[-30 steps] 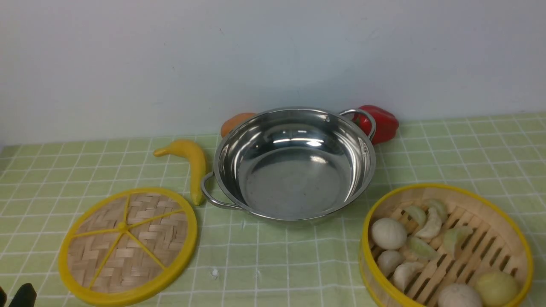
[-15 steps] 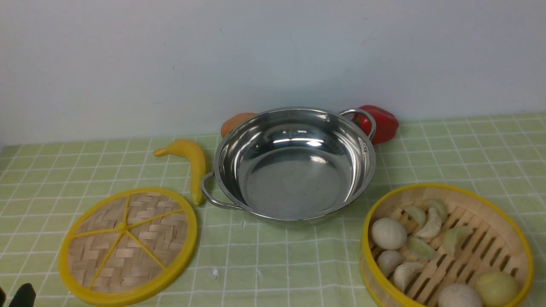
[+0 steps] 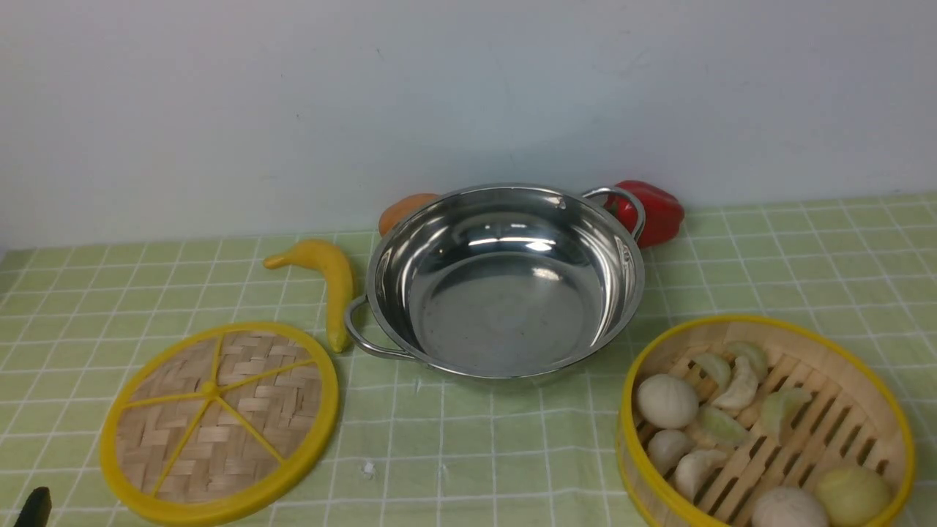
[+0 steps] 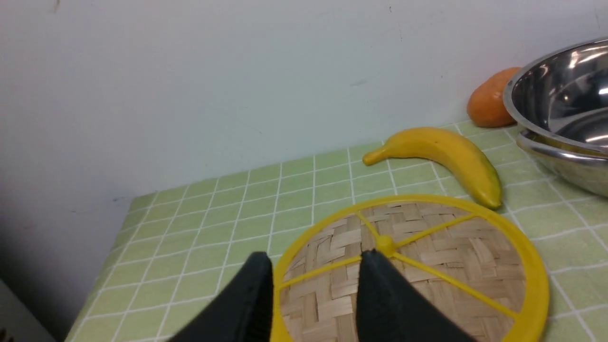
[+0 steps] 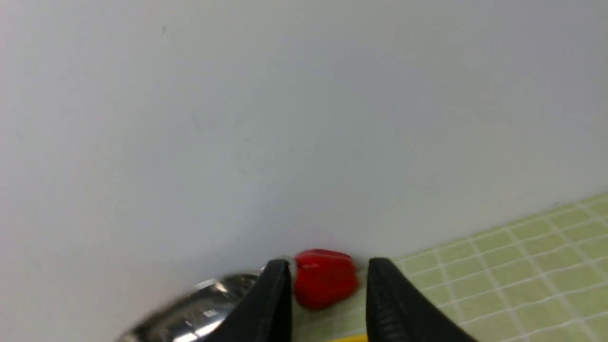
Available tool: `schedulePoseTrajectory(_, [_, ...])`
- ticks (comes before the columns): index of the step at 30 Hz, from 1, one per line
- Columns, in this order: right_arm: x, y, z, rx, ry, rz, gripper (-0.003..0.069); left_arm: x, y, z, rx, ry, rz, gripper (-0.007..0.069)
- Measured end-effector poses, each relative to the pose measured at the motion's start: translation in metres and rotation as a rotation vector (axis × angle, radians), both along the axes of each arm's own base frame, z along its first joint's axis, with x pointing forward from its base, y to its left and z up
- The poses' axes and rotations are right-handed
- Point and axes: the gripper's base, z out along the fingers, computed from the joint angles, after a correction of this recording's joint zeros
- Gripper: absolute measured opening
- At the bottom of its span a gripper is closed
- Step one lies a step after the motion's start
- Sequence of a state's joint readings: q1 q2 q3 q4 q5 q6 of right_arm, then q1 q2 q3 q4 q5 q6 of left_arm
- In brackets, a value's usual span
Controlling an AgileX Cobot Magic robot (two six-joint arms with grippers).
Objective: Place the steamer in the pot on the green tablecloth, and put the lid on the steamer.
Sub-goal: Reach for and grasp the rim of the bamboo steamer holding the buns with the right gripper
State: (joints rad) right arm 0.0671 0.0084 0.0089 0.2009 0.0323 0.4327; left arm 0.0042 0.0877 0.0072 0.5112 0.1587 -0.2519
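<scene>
The steel pot (image 3: 505, 282) stands empty on the green tablecloth (image 3: 805, 263) at the middle back. The steamer (image 3: 765, 424), holding pale dumplings and buns, sits at the front right. The lid (image 3: 219, 421) lies flat at the front left; it also shows in the left wrist view (image 4: 413, 266). My left gripper (image 4: 316, 261) is open, held in front of the lid, to its left; only a black tip shows in the front view (image 3: 33, 507). My right gripper (image 5: 327, 268) is open and empty, raised, out of the front view.
A yellow banana (image 3: 329, 282) lies left of the pot. An orange fruit (image 3: 406, 208) and a red pepper (image 3: 655, 208) sit behind the pot against the white wall. The cloth's left edge shows in the left wrist view (image 4: 118, 223).
The left gripper's black tip has shifted slightly left at the front view's bottom left corner. The pot, steamer and lid have not moved.
</scene>
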Motion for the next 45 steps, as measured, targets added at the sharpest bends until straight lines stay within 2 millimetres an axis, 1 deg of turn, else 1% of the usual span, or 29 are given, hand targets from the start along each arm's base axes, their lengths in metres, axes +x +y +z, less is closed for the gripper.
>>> schedulePoseTrajectory(2, [0.0,-0.001,0.001,0.139,0.0,0.012,0.0243,0.0,0.0,0.0,0.004,-0.003,-0.002,0.0243])
schedulePoseTrajectory(5, [0.0,-0.001,0.002,0.229,-0.01,0.018,0.0243,0.0,-0.002,0.002,-0.071,-0.03,-0.012,0.0243])
schedulePoseTrajectory(7, [0.0,-0.002,0.003,0.26,-0.016,0.019,0.0243,0.001,-0.004,0.005,-0.198,-0.067,-0.02,0.0243])
schedulePoseTrajectory(11, [0.0,-0.002,0.002,0.321,-0.013,0.025,0.0243,0.001,-0.007,0.012,-0.548,-0.153,-0.031,0.0243])
schedulePoseTrajectory(12, [0.0,-0.002,0.002,0.326,-0.012,0.025,0.0243,0.001,-0.007,0.013,-0.58,-0.159,-0.031,0.0243])
schedulePoseTrajectory(14, [0.0,-0.002,0.002,0.386,-0.009,0.033,0.0243,0.001,-0.007,0.016,-0.828,-0.202,-0.027,0.0243])
schedulePoseTrajectory(15, [0.0,-0.002,0.002,0.389,-0.009,0.033,0.0243,0.001,-0.007,0.016,-0.841,-0.204,-0.027,0.0243])
schedulePoseTrajectory(16, [0.0,-0.002,0.002,0.409,-0.008,0.036,0.0243,0.001,-0.007,0.017,-0.918,-0.215,-0.025,0.0243])
schedulePoseTrajectory(18, [0.0,-0.002,0.002,0.42,-0.008,0.037,0.0243,0.001,-0.007,0.017,-0.968,-0.219,-0.021,0.0243])
schedulePoseTrajectory(23, [0.0,-0.002,0.002,0.437,-0.007,0.04,0.0243,0.001,-0.007,0.02,-0.989,-0.25,-0.035,0.0243])
schedulePoseTrajectory(28, [-0.002,-0.005,0.01,0.474,-0.101,0.031,0.0243,-0.001,-0.006,0.032,-1.05,-0.383,-0.097,0.0243])
schedulePoseTrajectory(29, [-0.003,-0.007,0.013,0.489,-0.139,0.027,0.0243,-0.003,-0.005,0.039,-1.084,-0.454,-0.134,0.0243])
schedulePoseTrajectory(30, [-0.005,-0.01,0.021,0.497,-0.226,0.02,0.0243,-0.008,-0.004,0.053,-1.126,-0.602,-0.219,0.0243])
schedulePoseTrajectory(31, [-0.007,-0.011,0.026,0.5,-0.274,0.017,0.0243,-0.011,-0.004,0.058,-1.142,-0.662,-0.256,0.0243])
schedulePoseTrajectory(33, [-0.014,-0.013,0.045,0.484,-0.409,0.016,0.0243,-0.024,-0.003,0.081,-1.132,-0.879,-0.387,0.0243])
schedulePoseTrajectory(34, [-0.018,-0.014,0.057,0.473,-0.481,0.017,0.0243,-0.03,-0.002,0.091,-1.116,-0.951,-0.425,0.0243])
schedulePoseTrajectory(35, [-0.019,-0.014,0.06,0.467,-0.495,0.018,0.0243,-0.032,-0.002,0.094,-1.109,-0.974,-0.438,0.0243])
schedulePoseTrajectory(36, [-0.026,-0.015,0.078,0.438,-0.587,0.018,0.0243,-0.04,-0.002,0.111,-1.057,-1.06,-0.47,0.0243])
schedulePoseTrajectory(37, [-0.031,-0.016,0.092,0.415,-0.643,0.016,0.0243,-0.046,-0.002,0.124,-1.016,-1.105,-0.48,0.0243])
schedulePoseTrajectory(40, [-0.042,-0.015,0.136,0.326,-0.759,0.005,0.0243,-0.062,-0.002,0.163,-0.886,-1.184,-0.465,0.0243])
schedulePoseTrajectory(41, [-0.045,-0.013,0.151,0.276,-0.789,-0.006,0.0243,-0.064,-0.003,0.175,-0.811,-1.163,-0.418,0.0243])
schedulePoseTrajectory(42, [-0.046,-0.013,0.154,0.265,-0.792,-0.007,0.0243,-0.066,-0.003,0.178,-0.81,-1.172,-0.422,0.0243])
schedulePoseTrajectory(43, [-0.048,-0.01,0.18,0.162,-0.808,-0.024,0.0243,-0.068,-0.004,0.197,-0.714,-1.133,-0.365,0.0243])
schedulePoseTrajectory(45, [-0.046,-0.005,0.207,0.003,-0.774,-0.05,0.0243,-0.063,-0.005,0.213,-0.613,-1.025,-0.29,0.0243])
